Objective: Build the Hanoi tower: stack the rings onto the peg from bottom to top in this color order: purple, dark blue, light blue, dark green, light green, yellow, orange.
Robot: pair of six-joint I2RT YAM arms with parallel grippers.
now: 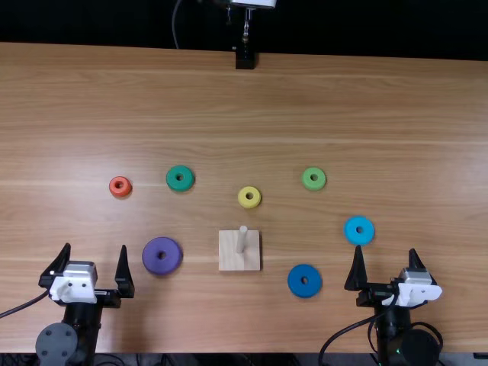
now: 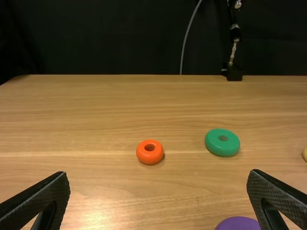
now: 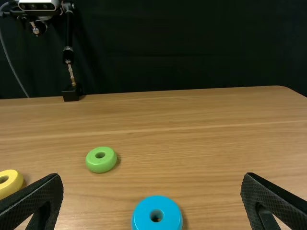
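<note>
The left tool (image 1: 95, 246), lower left, and right tool (image 1: 385, 250), lower right, are held open; rings (image 1: 151, 257) are scattered around the peg (image 1: 242, 239).

Purple ring (image 2: 237, 224): in the left wrist view, its nearer part is cut off by the bottom edge.
Yellow ring (image 3: 15, 184): cut off by the side edge, in both wrist views.
Light blue ring (image 3: 143, 218): cut off by the bottom edge of the right wrist view.
Tabletop (image 1: 320, 99): both its side ends lie outside the top view.
Left arm (image 1: 57, 343) and right arm (image 1: 396, 343): their bases are cut off at the top view's bottom.
Black stand (image 1: 245, 53): its upper part is cut off in the top view.
</note>
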